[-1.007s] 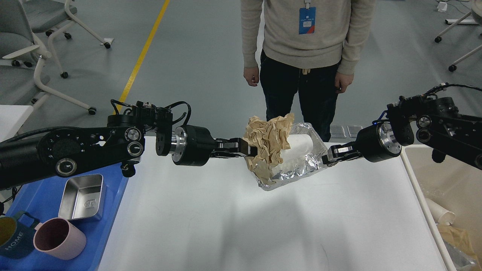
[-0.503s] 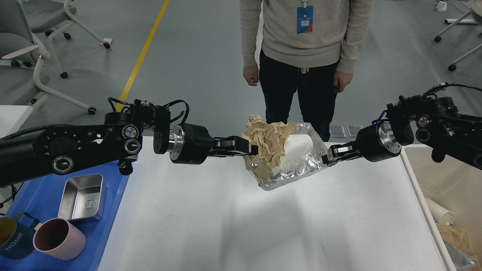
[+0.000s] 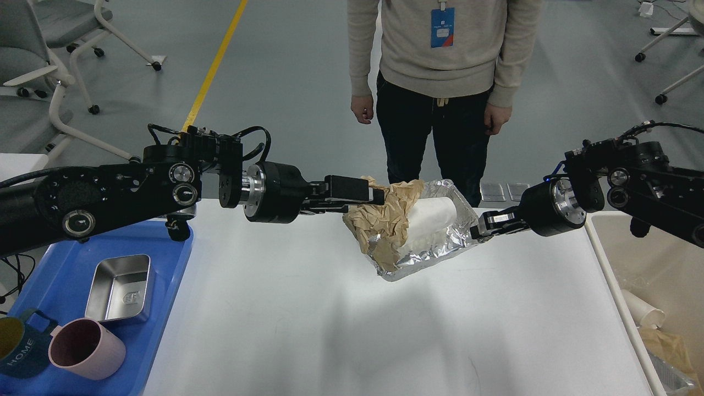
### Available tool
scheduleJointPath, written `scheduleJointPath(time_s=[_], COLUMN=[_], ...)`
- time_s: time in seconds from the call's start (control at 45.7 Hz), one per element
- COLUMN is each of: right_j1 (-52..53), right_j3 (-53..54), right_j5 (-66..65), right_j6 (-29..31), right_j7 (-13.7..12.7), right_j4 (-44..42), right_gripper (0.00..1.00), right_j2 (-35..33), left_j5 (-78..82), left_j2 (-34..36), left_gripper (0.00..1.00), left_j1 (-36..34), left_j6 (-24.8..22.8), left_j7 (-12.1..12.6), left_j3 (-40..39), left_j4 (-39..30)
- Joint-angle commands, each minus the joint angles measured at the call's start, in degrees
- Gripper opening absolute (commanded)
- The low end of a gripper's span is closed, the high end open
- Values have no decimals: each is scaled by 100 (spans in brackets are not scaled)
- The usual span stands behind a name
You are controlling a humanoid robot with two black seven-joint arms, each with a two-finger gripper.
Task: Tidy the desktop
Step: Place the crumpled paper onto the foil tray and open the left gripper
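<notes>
Your right pincer [image 3: 477, 230] closed on foil bag [image 3: 440, 242] edge, bag hanging above table [image 3: 352, 330] centre. Left pincer [image 3: 379, 197] at crumpled brown paper [image 3: 385, 220]; grip unclear. Risk: bag tilts, white cup [image 3: 432, 217] and paper spill before you reach beige bin [image 3: 654, 264].

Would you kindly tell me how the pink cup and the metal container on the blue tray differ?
The pink plastic cup is round and matt; the shiny rectangular metal container is boxy and reflective. The cup and the container both sit upright, opening upward. Both look empty and rest on the blue plastic tray.
</notes>
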Motion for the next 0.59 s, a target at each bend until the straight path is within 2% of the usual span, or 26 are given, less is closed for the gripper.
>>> scheduleJointPath(time_s=[0.0, 0.394, 0.569], right_j1=[0, -35, -44], right_j3=[8, 17, 26], right_j5=[0, 211, 246], right_j6=[0, 27, 26], right_j7=[0, 0, 9], right_j4=[-2, -19, -19], right_gripper=[0, 0, 0], right_j2=[-1, 17, 8], left_j5=[-20, -20, -309], left_j2=[98, 115, 159], left_gripper=[91, 91, 91], left_j1=[-54, 25, 42], left_j6=[-3, 68, 76], left_j7=[1, 9, 9], left_j3=[1, -8, -351], left_j4=[-1, 17, 17])
